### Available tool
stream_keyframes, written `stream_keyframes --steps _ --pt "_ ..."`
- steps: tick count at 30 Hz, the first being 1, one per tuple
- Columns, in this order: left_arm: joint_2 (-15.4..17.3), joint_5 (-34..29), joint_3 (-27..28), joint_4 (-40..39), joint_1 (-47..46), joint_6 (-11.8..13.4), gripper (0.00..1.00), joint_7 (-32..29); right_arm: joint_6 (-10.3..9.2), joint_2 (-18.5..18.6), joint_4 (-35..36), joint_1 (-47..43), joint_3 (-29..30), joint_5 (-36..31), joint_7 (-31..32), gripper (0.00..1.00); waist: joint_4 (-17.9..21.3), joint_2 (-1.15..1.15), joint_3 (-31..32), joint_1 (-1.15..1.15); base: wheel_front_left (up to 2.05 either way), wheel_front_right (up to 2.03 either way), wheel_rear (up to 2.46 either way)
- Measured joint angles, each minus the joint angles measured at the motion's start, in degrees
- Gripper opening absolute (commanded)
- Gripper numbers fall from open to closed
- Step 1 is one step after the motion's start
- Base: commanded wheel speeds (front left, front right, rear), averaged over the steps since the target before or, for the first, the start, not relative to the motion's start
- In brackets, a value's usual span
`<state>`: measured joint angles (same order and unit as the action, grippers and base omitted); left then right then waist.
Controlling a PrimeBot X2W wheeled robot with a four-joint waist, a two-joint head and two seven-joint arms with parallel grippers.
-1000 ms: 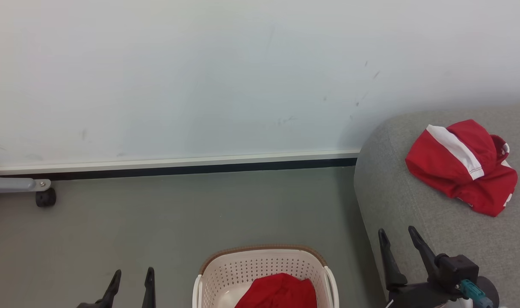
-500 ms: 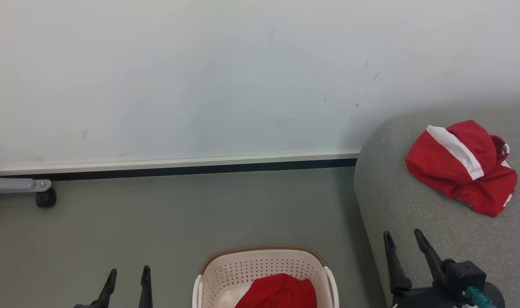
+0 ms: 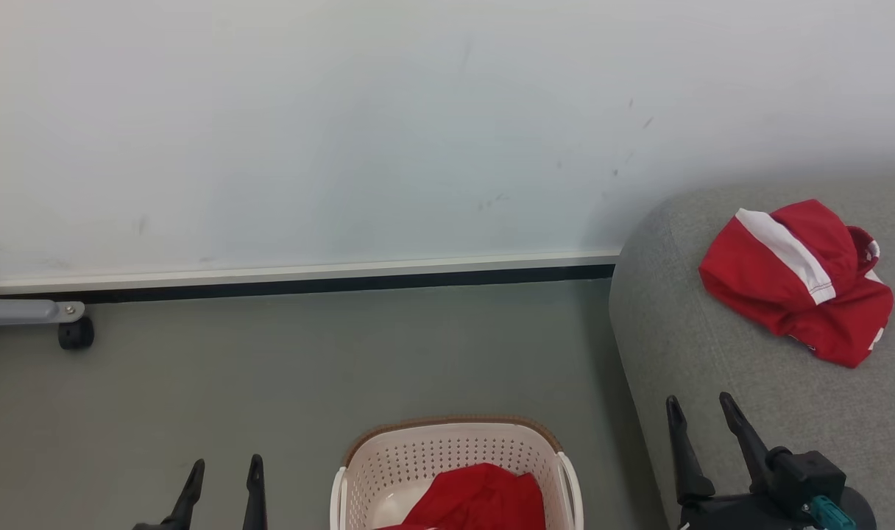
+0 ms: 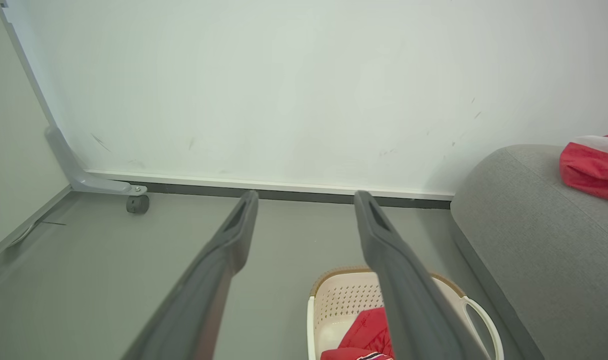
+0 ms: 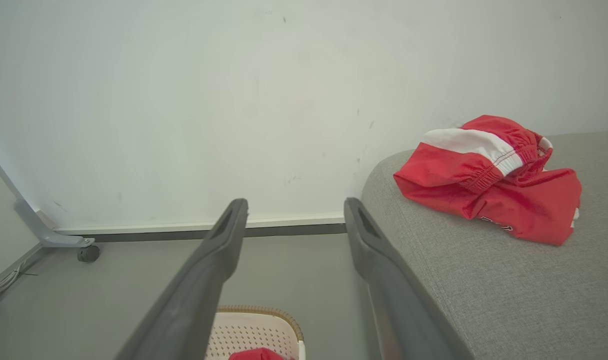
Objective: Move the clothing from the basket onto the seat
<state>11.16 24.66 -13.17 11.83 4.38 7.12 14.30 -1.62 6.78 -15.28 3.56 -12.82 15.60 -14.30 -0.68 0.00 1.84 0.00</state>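
My left hand and right hand: open, empty.
Left hangs beside the basket, right at the seat edge; one red garment in the basket, the other garment on the seat.

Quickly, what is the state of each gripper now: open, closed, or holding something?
The left gripper is open and holds nothing.
The right gripper is open and holds nothing.
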Motion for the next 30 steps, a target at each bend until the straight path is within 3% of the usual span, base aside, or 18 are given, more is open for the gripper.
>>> stream_keyframes --steps 7,16,30 --pt "-0.69 -1.22 -2.26 -0.22 0.06 -0.18 1.00 0.00 -0.88 0.46 0.79 -0.08 1.29 0.00 0.00 1.00 -0.05 0.00 -1.81 0.00 0.00 0.00 0.00" --pt "-1.90 -3.76 -6.49 1.00 -5.00 -2.23 1.00 -0.09 -1.41 2.11 4.14 1.25 3.57 -0.03 -0.01 1.00 0.16 0.00 -6.91 0.01 0.00 0.00 0.00" --pt "-4.23 -7.25 -11.98 12.18 -16.63 -4.80 1.00 -5.10 -1.75 4.10 9.85 7.97 5.17 -1.33 -0.24 1.00 1.94 0.01 -17.93 0.01 0.00 0.00 0.00"
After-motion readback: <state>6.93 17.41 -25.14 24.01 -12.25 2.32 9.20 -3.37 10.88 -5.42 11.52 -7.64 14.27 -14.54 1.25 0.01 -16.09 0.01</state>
